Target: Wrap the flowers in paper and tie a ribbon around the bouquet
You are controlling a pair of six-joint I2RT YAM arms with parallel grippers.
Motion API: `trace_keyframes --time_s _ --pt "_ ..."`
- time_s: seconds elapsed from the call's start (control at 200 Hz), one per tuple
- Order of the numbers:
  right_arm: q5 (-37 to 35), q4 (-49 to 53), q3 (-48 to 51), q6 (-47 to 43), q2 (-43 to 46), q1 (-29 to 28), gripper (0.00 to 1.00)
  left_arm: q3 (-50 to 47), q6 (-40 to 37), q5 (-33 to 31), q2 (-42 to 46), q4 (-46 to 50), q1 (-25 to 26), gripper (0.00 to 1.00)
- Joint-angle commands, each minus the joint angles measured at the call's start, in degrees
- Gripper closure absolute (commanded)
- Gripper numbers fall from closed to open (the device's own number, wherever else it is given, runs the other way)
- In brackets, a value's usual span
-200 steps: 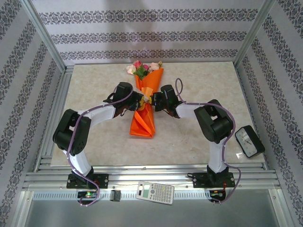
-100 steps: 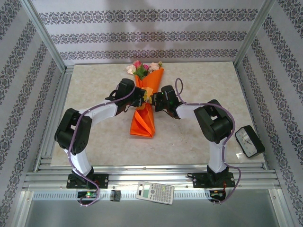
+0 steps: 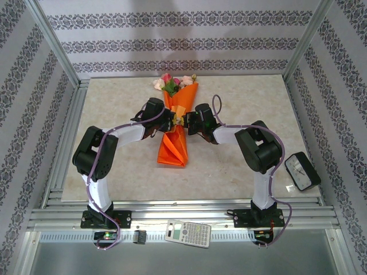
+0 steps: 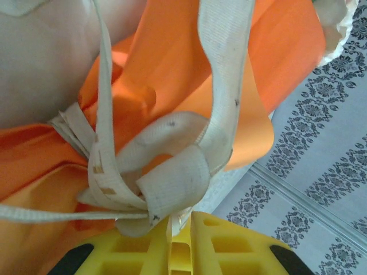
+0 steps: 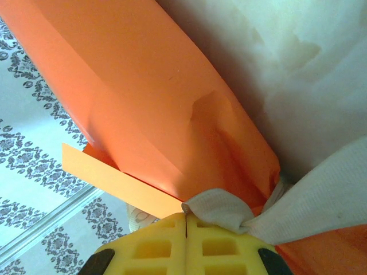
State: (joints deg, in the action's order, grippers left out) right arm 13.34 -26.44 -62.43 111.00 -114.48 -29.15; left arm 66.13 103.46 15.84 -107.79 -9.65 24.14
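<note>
The bouquet lies mid-tabletop, long axis 12 to 6 o'clock, rose heads at 12. The ribbon is knotted at its waist (loops slack). The left tool sits at 9 o'clock of the knot and the right tool at 3, equally near. Only the right is clamped on a ribbon strand. Tightening likely requires pulling apart along 9–3.

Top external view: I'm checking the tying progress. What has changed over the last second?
The left arm's elbow swung inward, and the left gripper crept slightly up the narrow orange paper bouquet toward its rose end. The right gripper kept pinching the pale beige raffia ribbon; right arm and bouquet stayed put.
</note>
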Motion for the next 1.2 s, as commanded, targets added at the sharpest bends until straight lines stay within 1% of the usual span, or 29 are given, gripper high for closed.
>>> trace_keyframes --time_s 0.0,0.065,0.105,0.135,0.28,0.41,0.604,0.794,1.199 --pt "-1.5 -0.6 0.8 -0.6 1.9 -0.8 0.98 -1.3 -1.6 -1.8 -0.2 -1.0 -0.7 0.83" --pt "-1.2 -0.5 0.4 -0.7 1.9 -0.7 0.98 -1.6 -1.2 -1.8 -0.4 -1.6 -0.7 0.81" --pt "-1.1 -0.4 0.3 -0.7 1.9 -0.7 0.97 -1.5 -1.0 -1.5 -0.9 -2.1 -0.7 0.79" --pt "-1.0 -0.3 0.2 -0.7 1.9 -0.7 0.94 -1.4 -0.9 -1.2 -1.3 -2.2 -0.7 0.78" --pt "-1.4 0.6 0.6 -0.2 3.2 -0.8 0.75 -1.0 -0.8 -0.7 -1.9 -2.3 -0.7 0.77" --pt "-1.9 2.4 0.1 0.1 5.4 -0.9 0.69 -1.3 -0.8 -0.7 -1.8 -2.6 -0.7 0.76" --pt "-2.3 5.7 -2.0 2.5 7.0 -2.2 0.69 -1.6 -0.6 -1.3 -1.3 -3.0 -0.7 0.76" --pt "-2.0 6.7 -3.8 5.4 4.6 -3.3 0.69 -2.6 -0.5 -2.5 -0.4 -3.6 -0.7 0.76" --pt "-3.1 8.6 -5.4 6.7 1.4 -2.1 0.70 -2.7 -1.4 -2.6 0.5 -4.7 -0.7 0.75"
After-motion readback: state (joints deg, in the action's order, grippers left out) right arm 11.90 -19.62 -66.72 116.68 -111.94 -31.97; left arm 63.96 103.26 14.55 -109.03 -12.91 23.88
